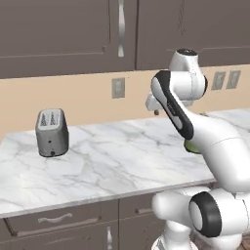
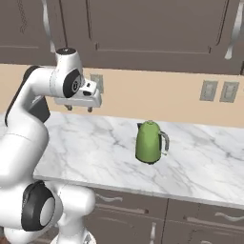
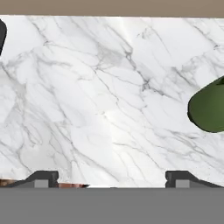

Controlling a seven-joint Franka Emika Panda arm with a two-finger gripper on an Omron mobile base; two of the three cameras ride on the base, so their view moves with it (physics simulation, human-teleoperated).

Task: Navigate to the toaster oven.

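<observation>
**Ana:** Start with the left base view. What have you got?

**Me:** A marble counter [image 1: 112, 161] under dark cabinets, and a small grey two-slot toaster [image 1: 52, 132] standing upright at its left end. That is not my goal. No toaster oven is on this stretch of counter, so I cannot place it relative to my claw; I judge the base has more driving to do.

**Ana:** And the right base view?

**Me:** My claw [image 2: 79, 108] hangs above the counter near its front edge, pointing down, holding nothing. A green kettle [image 2: 150, 142] stands to its right, well apart from it. Two outlets sit on the wall beyond. Again, no boxy appliance with a glass door.

**Ana:** The hand view?

**Me:** Bare marble below me, the kettle's dark green side at the right edge, and my two fingertips [image 3: 42, 178] spread wide with nothing between them.

**Ana:** If you did find it, how would it handle?

**Me:** My guess only: a countertop oven would be heavy, rigid and far too wide for my fingers, with a glass door that would not like knocks. A door handle would be the one sensible hold. But this task asks only that I arrive facing it, so I would keep my arm tucked and touch nothing.
</observation>
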